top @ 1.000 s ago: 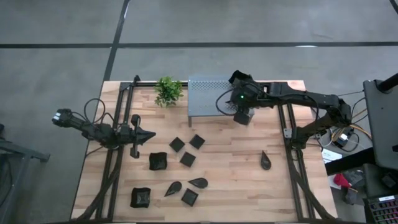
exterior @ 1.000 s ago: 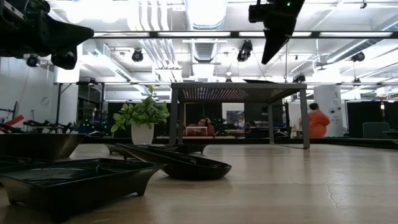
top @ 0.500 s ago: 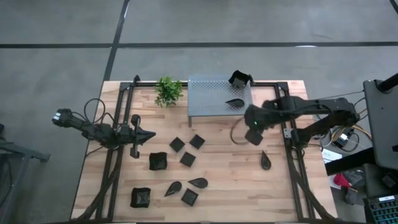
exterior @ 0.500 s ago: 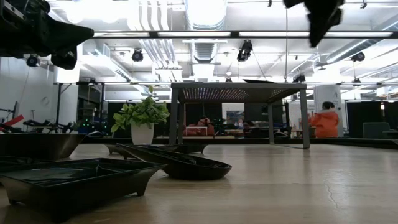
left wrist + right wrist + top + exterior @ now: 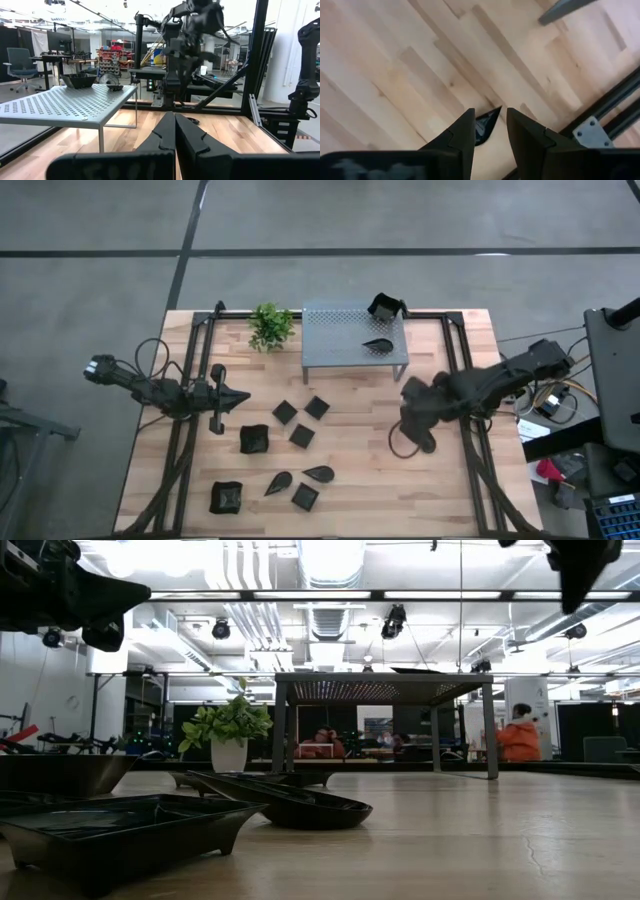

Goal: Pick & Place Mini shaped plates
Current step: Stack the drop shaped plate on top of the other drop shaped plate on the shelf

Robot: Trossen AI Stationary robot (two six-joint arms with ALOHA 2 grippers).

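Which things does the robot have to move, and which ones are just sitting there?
For the job:
- black mini plates on the table
- two plates on the shelf
- leaf plate under the right gripper

Just sitting there:
- grey shelf
- green plant

With the table centre as the dial, the shelf [image 5: 353, 340] stands at 12 o'clock carrying two plates [image 5: 378, 345], the plant [image 5: 270, 326] at 11, the plate cluster [image 5: 300, 436] at 7 to 8, the right gripper [image 5: 420, 430] at 3.
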